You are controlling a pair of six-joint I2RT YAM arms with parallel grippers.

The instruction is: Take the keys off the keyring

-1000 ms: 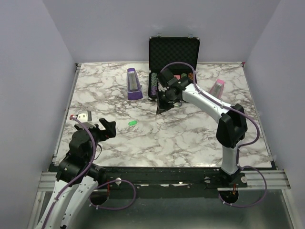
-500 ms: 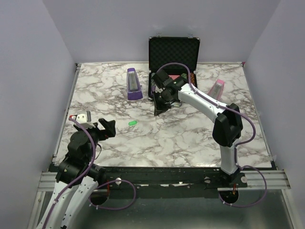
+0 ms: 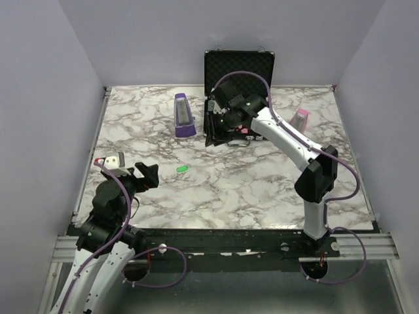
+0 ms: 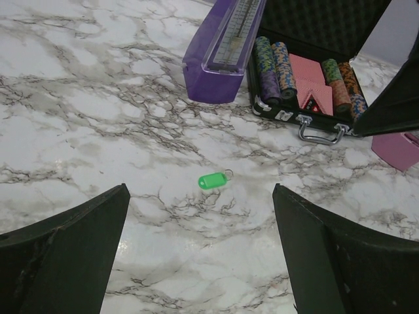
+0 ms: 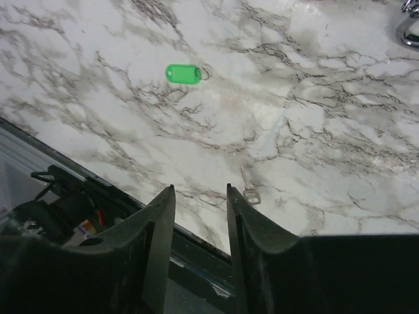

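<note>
The keyring (image 3: pixel 182 169) is a small green oval tag on a thin metal ring, lying flat on the marble table; it also shows in the left wrist view (image 4: pixel 212 180) and the right wrist view (image 5: pixel 183 73). One thin silver key (image 5: pixel 249 186) lies loose on the marble, apart from the tag. My left gripper (image 3: pixel 141 175) hovers near the table's left front, open wide (image 4: pixel 200 248), with the tag ahead of its fingers. My right gripper (image 3: pixel 212 136) hangs by the left side of the case, open (image 5: pixel 200 190), and nothing sits between its fingers.
An open black poker-chip case (image 3: pixel 239 65) stands at the back middle, chips and cards inside, its handle (image 4: pixel 319 131) facing forward. A purple metronome-shaped object (image 3: pixel 184 115) is left of it, a pink one (image 3: pixel 298 120) to the right.
My right gripper has swung left and back toward the case, and its jaws have gone from shut to open. The left arm and the green tag have not moved.
</note>
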